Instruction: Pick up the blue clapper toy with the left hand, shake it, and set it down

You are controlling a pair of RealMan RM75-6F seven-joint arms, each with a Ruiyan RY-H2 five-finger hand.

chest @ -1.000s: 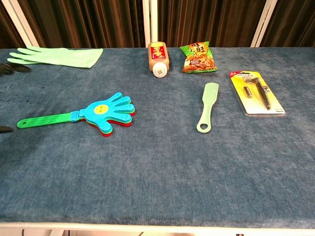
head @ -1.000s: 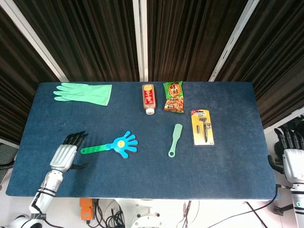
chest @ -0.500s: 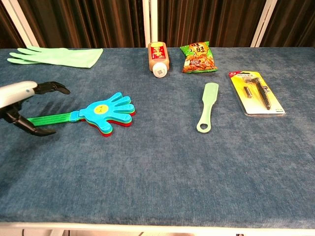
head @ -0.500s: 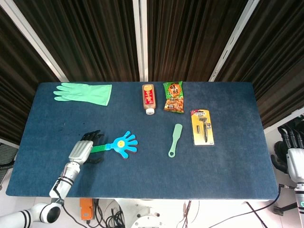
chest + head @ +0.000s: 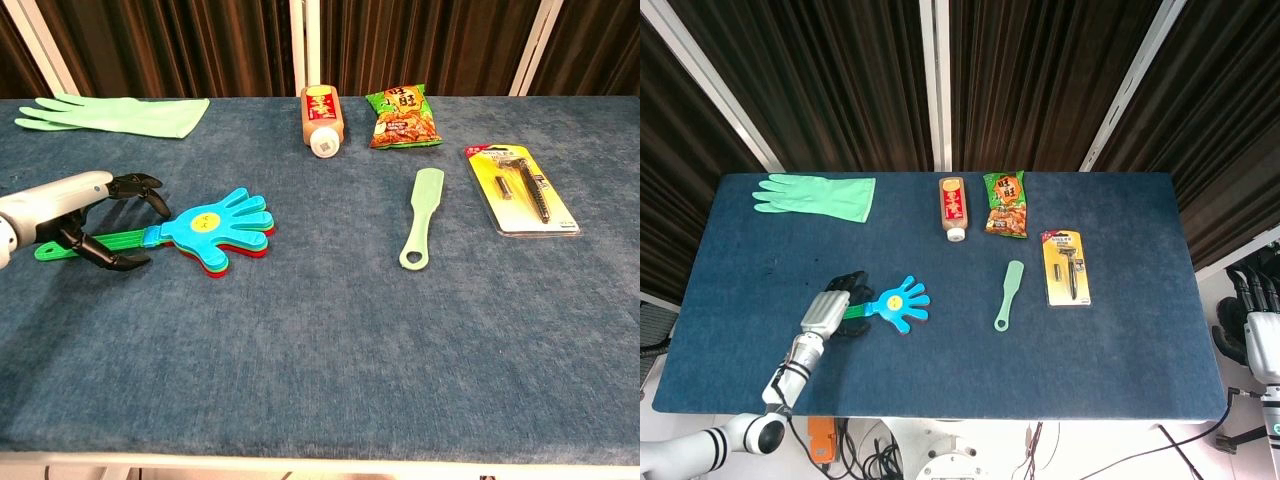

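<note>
The blue clapper toy [image 5: 898, 303] [image 5: 217, 226], a hand-shaped blue paddle on a green handle, lies flat on the blue table left of centre. My left hand [image 5: 835, 308] [image 5: 95, 215] hovers over the handle with fingers [image 5: 140, 186] and thumb spread to either side of it, apart from the handle. My right hand [image 5: 1258, 322] hangs off the table's right edge in the head view, fingers pointing forward with nothing in them.
A green rubber glove [image 5: 817, 194] lies at the back left. A brown bottle [image 5: 953, 207] and a snack bag [image 5: 1005, 204] sit at the back centre. A green spatula [image 5: 1008, 294] and a packaged razor [image 5: 1065, 266] lie to the right.
My left hand moved right from the table's left edge and now straddles the clapper's handle. The clapper and the right hand have stayed in place.
</note>
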